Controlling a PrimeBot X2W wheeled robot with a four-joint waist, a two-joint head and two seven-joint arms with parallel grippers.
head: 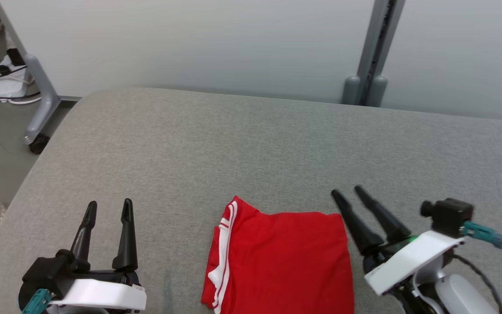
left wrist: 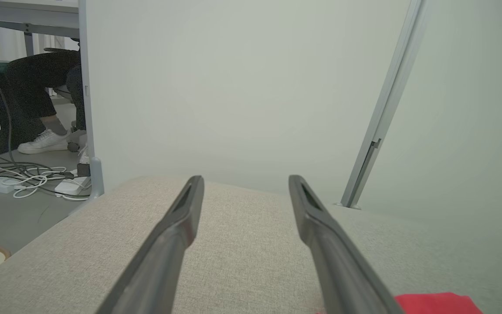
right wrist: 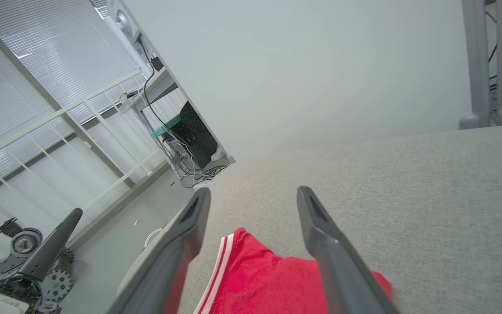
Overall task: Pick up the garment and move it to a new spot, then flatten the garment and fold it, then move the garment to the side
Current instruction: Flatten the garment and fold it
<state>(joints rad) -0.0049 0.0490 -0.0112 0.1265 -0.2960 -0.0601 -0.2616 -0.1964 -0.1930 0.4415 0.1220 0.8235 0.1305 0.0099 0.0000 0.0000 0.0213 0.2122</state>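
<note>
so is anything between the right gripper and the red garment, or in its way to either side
Nothing visible between them: the open right gripper sits at the edge of the folded red garment with white stripes. The grey fabric tabletop is bare beside it; only the open left gripper stands off to its left.

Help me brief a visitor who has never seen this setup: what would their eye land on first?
First, the bright red garment with white stripes along its left edge, lying folded near the front of the grey table. Next, the dark-fingered grippers flanking it: the left gripper off to one side and the right gripper close by the garment's right edge, both open and holding nothing.
</note>
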